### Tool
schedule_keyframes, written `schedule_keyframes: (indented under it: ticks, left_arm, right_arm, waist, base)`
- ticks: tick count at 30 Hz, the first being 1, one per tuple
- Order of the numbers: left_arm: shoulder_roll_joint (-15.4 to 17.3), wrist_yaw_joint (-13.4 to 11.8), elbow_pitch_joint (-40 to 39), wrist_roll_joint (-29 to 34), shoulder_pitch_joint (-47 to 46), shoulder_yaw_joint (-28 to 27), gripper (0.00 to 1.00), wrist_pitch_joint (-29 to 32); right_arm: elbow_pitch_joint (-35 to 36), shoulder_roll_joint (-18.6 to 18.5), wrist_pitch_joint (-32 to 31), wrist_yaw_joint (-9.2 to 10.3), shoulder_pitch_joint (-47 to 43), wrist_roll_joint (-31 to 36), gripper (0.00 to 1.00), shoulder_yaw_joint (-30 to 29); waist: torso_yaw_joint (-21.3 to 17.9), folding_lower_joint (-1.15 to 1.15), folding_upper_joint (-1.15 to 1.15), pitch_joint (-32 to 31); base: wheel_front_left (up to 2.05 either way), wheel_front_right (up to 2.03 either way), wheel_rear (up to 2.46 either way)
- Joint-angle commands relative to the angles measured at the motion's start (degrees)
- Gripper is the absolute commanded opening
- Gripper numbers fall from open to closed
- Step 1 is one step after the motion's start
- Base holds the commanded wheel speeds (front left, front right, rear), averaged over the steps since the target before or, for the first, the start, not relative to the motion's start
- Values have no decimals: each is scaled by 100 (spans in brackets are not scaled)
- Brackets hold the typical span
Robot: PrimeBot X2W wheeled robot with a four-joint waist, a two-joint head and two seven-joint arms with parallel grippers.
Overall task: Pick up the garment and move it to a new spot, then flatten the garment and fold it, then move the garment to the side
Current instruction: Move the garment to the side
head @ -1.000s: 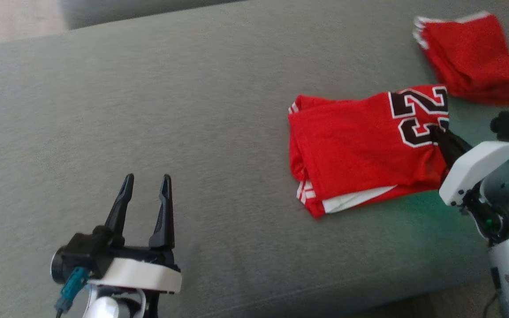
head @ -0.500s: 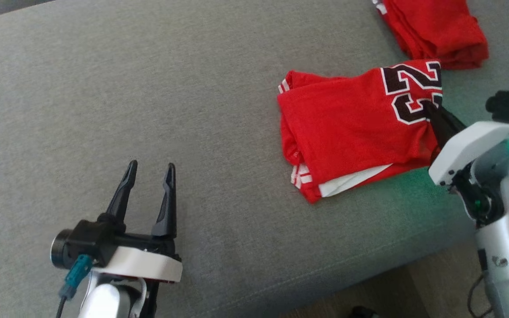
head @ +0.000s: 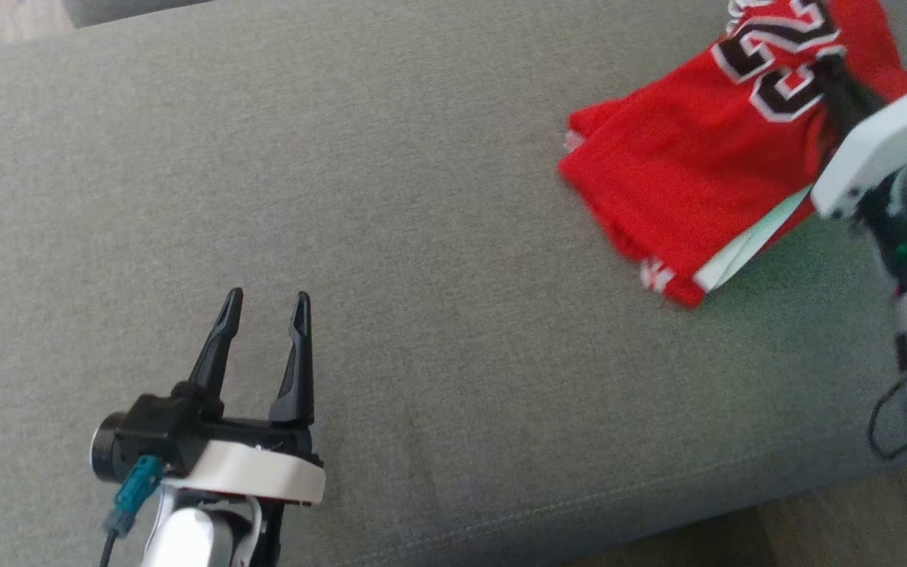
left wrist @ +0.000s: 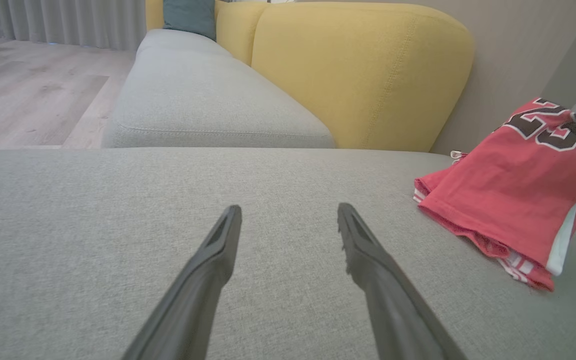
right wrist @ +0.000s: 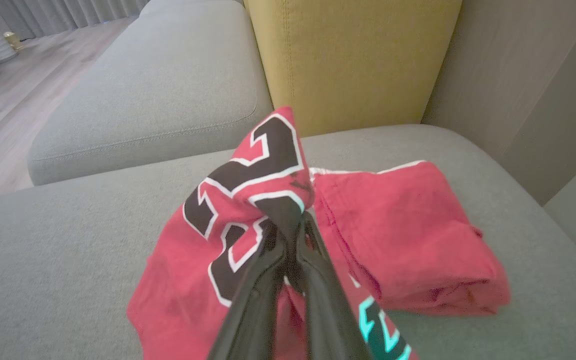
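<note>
Head view: the folded red jersey (head: 682, 173) lies at the upper right of the frame on the grey sofa seat (head: 390, 181). Its long axis slants from the numbered end down-left to the striped hem. The right claw (head: 839, 87) is pinched shut on the numbered end. The left claw (head: 268, 299) sits at the lower left, spread wide and empty, well apart from the cloth.

Left wrist view: the jersey lies off to the right of the open fingers, its numbered end raised and its hem on the seat.

Right wrist view: the closed fingers grip a peak of fabric at the number. A second folded red garment (right wrist: 408, 240) lies just beside it on the right. The right arm is the nearer one, so carrying the jersey aside likely falls to it.
</note>
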State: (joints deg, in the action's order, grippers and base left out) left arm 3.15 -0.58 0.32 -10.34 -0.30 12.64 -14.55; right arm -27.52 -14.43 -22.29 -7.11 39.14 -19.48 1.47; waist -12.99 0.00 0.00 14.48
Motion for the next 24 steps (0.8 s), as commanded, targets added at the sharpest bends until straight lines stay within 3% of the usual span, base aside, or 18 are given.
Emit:
schedule_keyframes:
  ticks: [1,12,24]
  left_arm:
    - [-24,-34,-195,-31,-103,-140,100,-45]
    - [-26,-38,-197,-43,-108,-35,100,-45]
    - [-27,-33,-165,-15,-127,75,100,-45]
  right_arm:
    - [163,-95,-8,-37,251,49,0,18]
    - [-1222,-347,277,-37,1425,868,0,-738]
    - [-2034,-1090,692,-37,2072,2160,0,-1404]
  waist:
    - [28,0,0,-8]
    - [270,0,0,59]
    - [655,0,0,254]
  base:
    - [0,0,0]
    - [0,0,0]
    - [0,0,0]
